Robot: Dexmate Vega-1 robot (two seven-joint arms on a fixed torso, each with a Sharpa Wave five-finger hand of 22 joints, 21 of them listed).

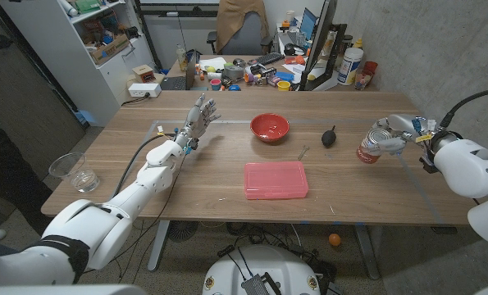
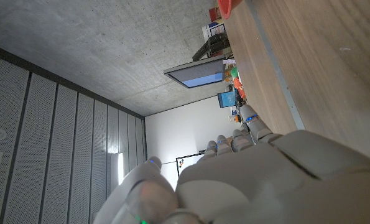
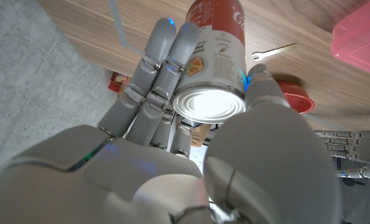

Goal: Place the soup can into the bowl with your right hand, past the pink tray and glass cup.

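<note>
The soup can (image 1: 372,145) sits in the right hand (image 1: 389,135). The bowl (image 1: 270,127) lies well to that hand's left on the bench (image 1: 367,197), the tray (image 1: 275,179) nearer the robot. The cup (image 1: 71,170) stands to the left of the left forearm.

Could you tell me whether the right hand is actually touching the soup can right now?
Touching. The right wrist view shows the right hand wrapped around the soup can, fingers on one side, thumb opposite.
</note>
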